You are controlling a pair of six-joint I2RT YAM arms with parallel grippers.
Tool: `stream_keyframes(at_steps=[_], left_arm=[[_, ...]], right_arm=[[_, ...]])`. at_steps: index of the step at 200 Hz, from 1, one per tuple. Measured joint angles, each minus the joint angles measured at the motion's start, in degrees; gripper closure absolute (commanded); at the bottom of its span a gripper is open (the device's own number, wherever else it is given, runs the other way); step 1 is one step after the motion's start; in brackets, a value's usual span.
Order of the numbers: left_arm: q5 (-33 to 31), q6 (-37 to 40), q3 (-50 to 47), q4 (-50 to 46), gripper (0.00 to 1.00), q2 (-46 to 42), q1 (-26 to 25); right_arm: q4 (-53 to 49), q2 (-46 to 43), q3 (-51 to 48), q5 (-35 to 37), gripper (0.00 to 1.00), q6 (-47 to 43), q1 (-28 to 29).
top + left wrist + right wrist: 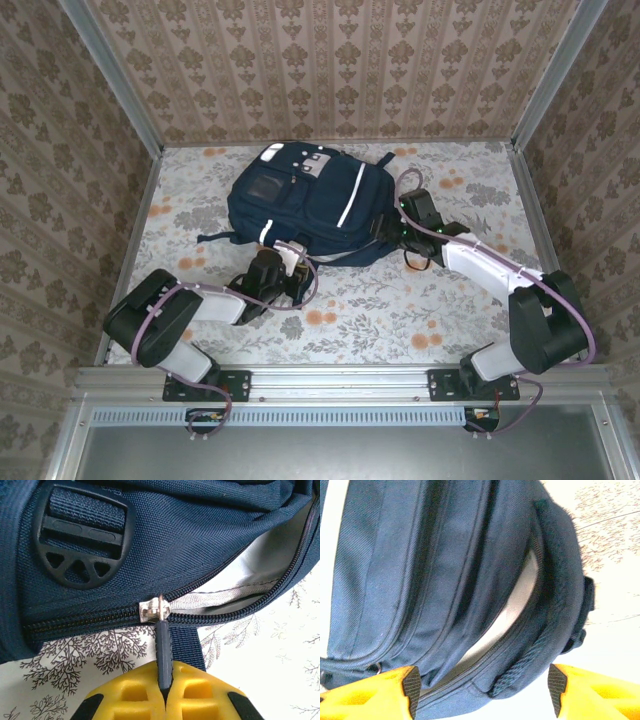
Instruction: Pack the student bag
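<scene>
The student bag (310, 205), navy with white stripes, lies flat in the middle of the table. My left gripper (285, 262) is at its near edge. In the left wrist view its yellow fingers (125, 695) are shut (165, 682) on the dark zip pull (164, 645), which hangs from a silver slider (154, 610). Right of the slider the zip gapes and shows grey lining (240, 575). My right gripper (395, 225) is at the bag's right side. It stands open (482, 692), fingertips apart on either side of the bag's padded handle (540, 660) and the open zip seam, gripping nothing.
A black buckle (80, 540) sits on the bag just above the closed part of the zip. Patterned walls and metal posts (530, 190) close in the table on three sides. Bare floral tablecloth (400, 320) lies between the bag and the arm bases.
</scene>
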Motion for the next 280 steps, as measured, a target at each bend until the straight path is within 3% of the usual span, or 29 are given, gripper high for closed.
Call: stream_keyframes(at_steps=[42,64,156,280], left_arm=[[-0.61,-0.15,0.02,-2.14,1.00,0.00,-0.79],[-0.68,-0.22,0.02,-3.15,1.00,-0.46,-0.81],[-0.61,-1.38,0.02,-5.18,1.00,-1.55,-1.03],[1.79,-4.83,0.02,-7.32,1.00,-4.17,-3.02]], right_arm=[[-1.36,5.86,3.23,0.74,0.27,1.53,-2.14],[-1.42,9.33,4.83,0.44,0.32,1.70,-2.14],[3.89,14.53,2.34,-4.90,0.92,4.52,-2.78],[9.77,14.34,-1.01,-7.10,0.95,8.39,3.37]])
